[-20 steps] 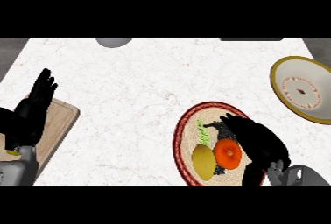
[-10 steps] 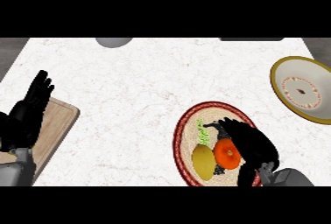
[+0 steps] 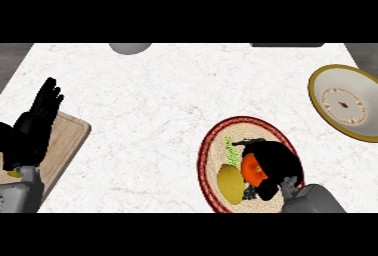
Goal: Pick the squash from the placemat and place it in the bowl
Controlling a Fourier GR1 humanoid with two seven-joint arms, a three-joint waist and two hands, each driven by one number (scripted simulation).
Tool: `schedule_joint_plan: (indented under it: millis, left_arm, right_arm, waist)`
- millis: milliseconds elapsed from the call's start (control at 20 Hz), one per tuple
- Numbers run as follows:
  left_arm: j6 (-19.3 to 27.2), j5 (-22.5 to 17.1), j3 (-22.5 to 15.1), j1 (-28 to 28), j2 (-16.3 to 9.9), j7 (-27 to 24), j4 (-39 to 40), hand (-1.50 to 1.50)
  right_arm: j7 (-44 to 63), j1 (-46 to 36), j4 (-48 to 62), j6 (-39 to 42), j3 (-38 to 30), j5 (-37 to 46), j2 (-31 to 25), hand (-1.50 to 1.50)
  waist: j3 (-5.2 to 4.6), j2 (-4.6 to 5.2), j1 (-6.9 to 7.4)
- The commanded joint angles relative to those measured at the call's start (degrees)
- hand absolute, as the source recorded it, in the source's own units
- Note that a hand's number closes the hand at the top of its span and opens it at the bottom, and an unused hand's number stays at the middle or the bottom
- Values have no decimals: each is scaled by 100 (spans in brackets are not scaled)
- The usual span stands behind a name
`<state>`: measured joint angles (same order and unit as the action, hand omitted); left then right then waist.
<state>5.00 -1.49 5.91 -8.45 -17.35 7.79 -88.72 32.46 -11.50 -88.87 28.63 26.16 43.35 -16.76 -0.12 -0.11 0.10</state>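
Meanwhile, at nine o'clock of the tabletop (image 3: 162, 100), the left hand (image 3: 35, 125) rests as it did a second ago, fingers straight and close together, pointing toward twelve, above a wooden cutting board (image 3: 65, 145) at the left edge. A small yellow bit shows by its wrist; what it is I cannot tell.

Toward five o'clock lies the round woven placemat (image 3: 210, 145) with its dark red border. On it, left to right: a pale green patterned patch (image 3: 232, 150), a yellow fruit (image 3: 230, 183) at the mat's seven o'clock, and the squash, an orange round thing (image 3: 252, 169) just beside it.

What has changed is on the right. Over the last second the right hand (image 3: 275, 162) has drawn in from the mat's three o'clock edge toward its middle, and its fingers have curled closer round the squash, thumb side toward the yellow fruit. The squash itself has shifted a little to the left but is not lifted. My judgement is that the grasp is still being settled; whether the fingers have a firm hold of the squash is not clear, so the pick is not yet made.

At two o'clock, well apart from the mat, sits the bowl (image 3: 325, 80), olive-rimmed with a pale inside, holding nothing.

A grey rounded object (image 3: 130, 48) shows at eleven o'clock. No brand, label or writing can be read anywhere.
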Motion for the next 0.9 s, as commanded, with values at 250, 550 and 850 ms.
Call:
schedule_joint_plan:
  millis: [250,550,850]
  left_arm:
    - [-228,80,226,-222,-26,-54,219,0]
    - [-168,160,199,66,136,214,-299,0]
    - [-344,39,215,27,54,295,-299,0]
  right_arm:
    - [-1018,58,668,-486,-108,471,258,150]
    - [-1313,-18,964,-1081,-272,974,390,150]
    - [-645,-1233,1996,-1518,-1422,1000,549,150]
  waist:
    - [13,12,-10]
    - [13,8,-2]
    - [17,37,118]
